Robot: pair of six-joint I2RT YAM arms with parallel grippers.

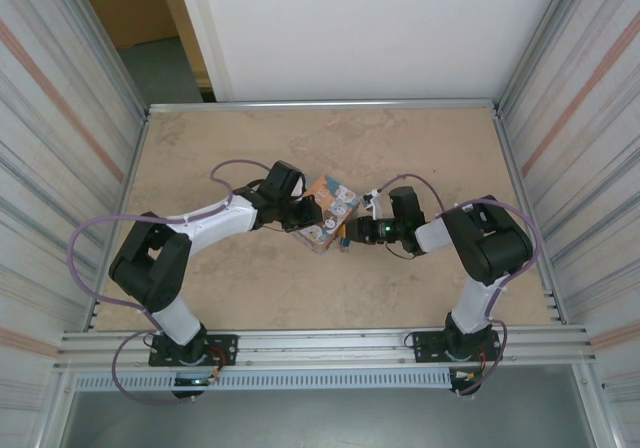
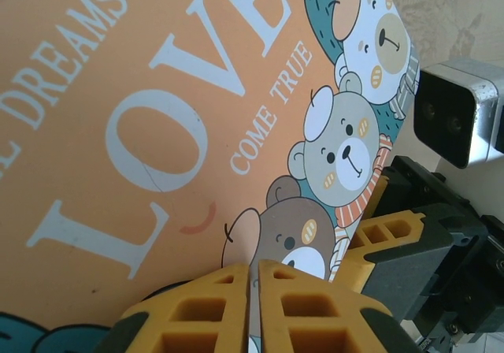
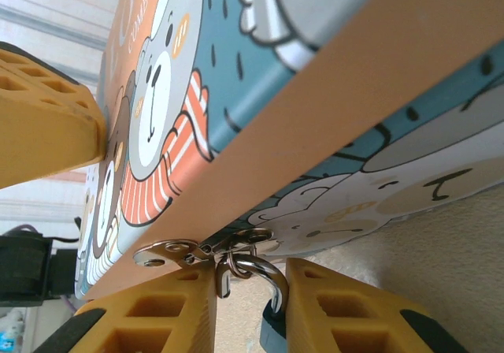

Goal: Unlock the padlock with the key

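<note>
The colourful "LOVE" box (image 1: 332, 206) lies mid-table between both grippers. In the right wrist view the padlock hangs from the box's metal hasp (image 3: 177, 252): its silvery shackle (image 3: 264, 268) hooks through the ring, one shackle end hangs free, and the blue body (image 3: 273, 333) peeks out below. My right gripper (image 3: 250, 273) has a finger pressed against each side of the shackle. My left gripper (image 2: 253, 265) is shut at the box's (image 2: 157, 132) left edge, and I see nothing between its pads. The key is hidden.
The box sits tilted on the beige table (image 1: 400, 148), which has metal rails on all sides and corrugated walls on the left and right. The two grippers (image 1: 303, 218) (image 1: 350, 234) are close together across the box. The right arm's wrist camera (image 2: 461, 109) is near the left fingers.
</note>
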